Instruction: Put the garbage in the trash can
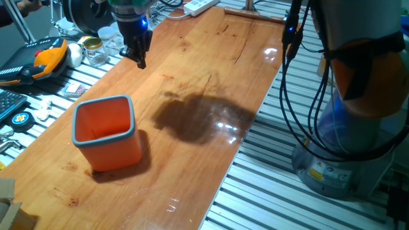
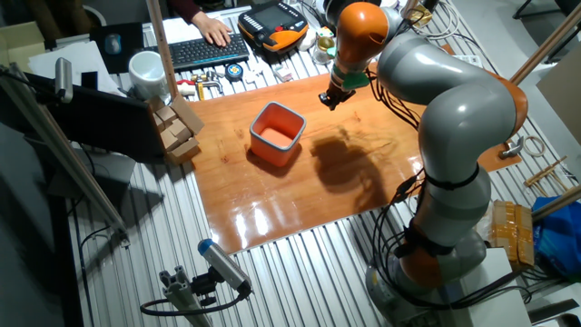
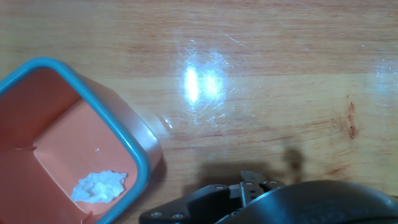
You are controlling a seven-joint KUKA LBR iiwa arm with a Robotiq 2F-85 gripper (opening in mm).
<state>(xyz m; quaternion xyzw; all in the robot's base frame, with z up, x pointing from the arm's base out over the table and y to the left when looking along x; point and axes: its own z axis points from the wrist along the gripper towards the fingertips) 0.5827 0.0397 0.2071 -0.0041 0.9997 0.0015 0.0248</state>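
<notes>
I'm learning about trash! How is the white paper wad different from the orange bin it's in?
The garbage is white, crumpled and lumpy; the trash can is orange with smooth walls and a grey-blue rim. The garbage is far smaller, covering only a corner of the trash can's floor. The garbage lies loose inside; the trash can stands upright on the wooden table.

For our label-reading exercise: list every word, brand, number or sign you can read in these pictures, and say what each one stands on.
No text can be read in any view.
Sticker on the robot base: print too small to read.
Keyboard: keys too small to read.
Orange bin, white wad inside it, wooden table, gripper: no lettering visible.
</notes>
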